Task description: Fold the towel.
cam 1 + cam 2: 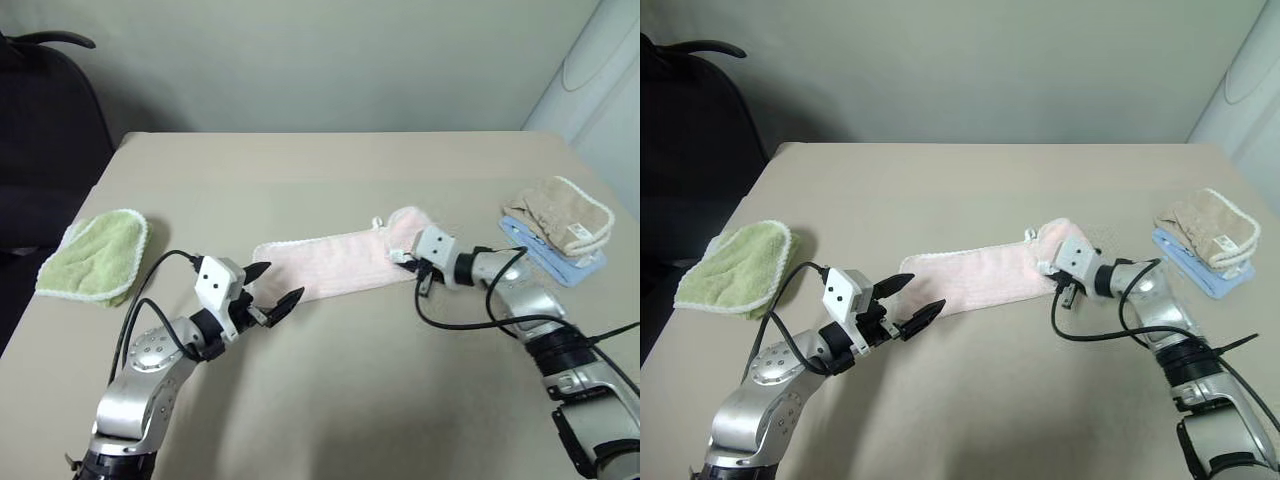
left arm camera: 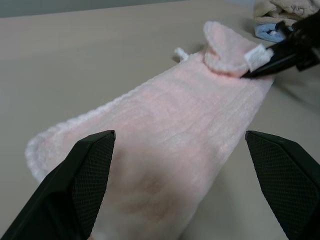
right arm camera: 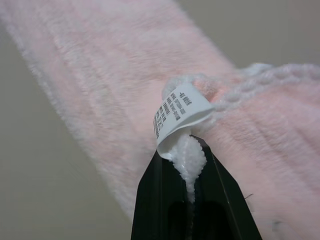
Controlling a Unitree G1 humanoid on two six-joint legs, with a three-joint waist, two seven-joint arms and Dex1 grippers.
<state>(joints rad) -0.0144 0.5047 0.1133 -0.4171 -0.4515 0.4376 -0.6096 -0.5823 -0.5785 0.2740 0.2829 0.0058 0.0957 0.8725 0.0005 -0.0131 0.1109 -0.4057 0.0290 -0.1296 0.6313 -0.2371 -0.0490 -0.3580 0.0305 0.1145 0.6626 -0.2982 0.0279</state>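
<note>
The towel [image 1: 335,262] is pale pink and lies as a long narrow strip across the middle of the table. Its right end is lifted and curled back over the strip. My right gripper [image 1: 408,260] is shut on that raised corner, pinching the white edging just under a small white label [image 3: 180,112]. My left gripper [image 1: 280,283] stands open just off the towel's left end, level and pointing along the strip, with nothing between its fingers [image 2: 85,175]. The left wrist view looks down the strip to the right gripper's black fingers [image 2: 267,62].
A light green cloth [image 1: 95,255] lies at the table's left edge. A beige towel [image 1: 560,215] rests on a blue cloth [image 1: 565,268] at the right edge. A black chair [image 1: 40,130] stands beyond the left corner. The tan table [image 1: 330,390] is bare in front.
</note>
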